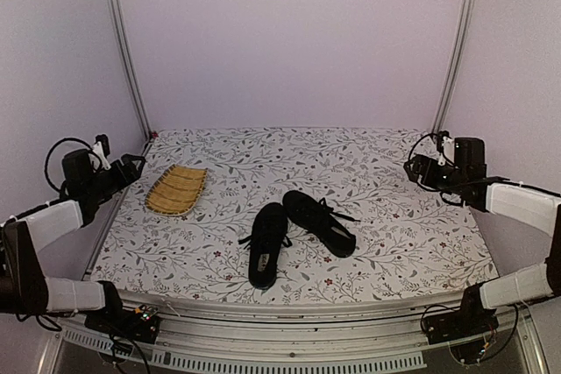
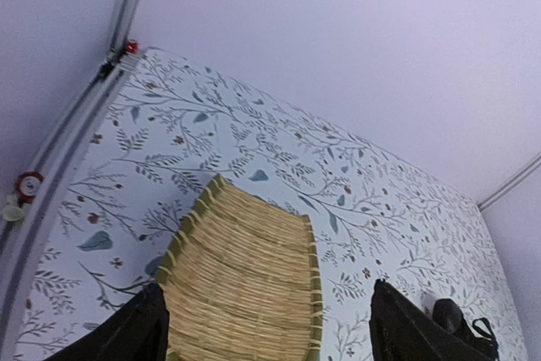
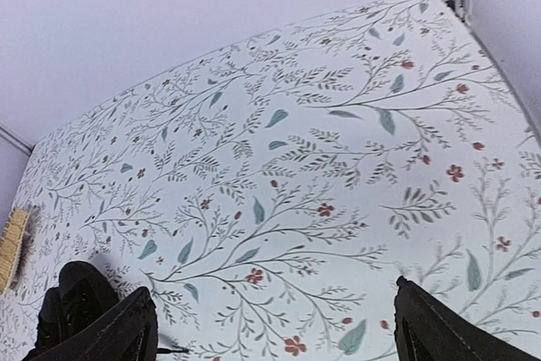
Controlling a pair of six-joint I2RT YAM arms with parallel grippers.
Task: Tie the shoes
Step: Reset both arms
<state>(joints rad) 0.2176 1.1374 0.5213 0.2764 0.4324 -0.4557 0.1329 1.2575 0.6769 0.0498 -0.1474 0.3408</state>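
**Jaws wide on both arms, black canvas shoes point(image 1: 318, 221) unheld**

Left gripper point(image 1: 131, 164) point(image 2: 266, 336) hangs at the table's left edge, its fingers point(image 2: 135, 331) spread with nothing held between them. A yellow woven slatted mat point(image 1: 177, 189) point(image 2: 245, 268) lies near it on the floral tablecloth point(image 1: 394, 243).

Right gripper point(image 1: 419, 169) point(image 3: 279, 336) hangs at the right edge, fingers point(image 3: 448, 331) spread wider, over bare cloth.

Both are well apart from the shoes, which lie on the cloth near the middle of the table, toward its near edge. Their far ends sit close together and their near ends splay apart. The left-hand shoe point(image 1: 266, 234) shows a pale insole label point(image 1: 263, 261). The right-hand shoe point(image 1: 326, 229) point(image 3: 76, 302) angles off to the right. Thin laces point(image 1: 346, 215) straggle loose onto the cloth beside each.
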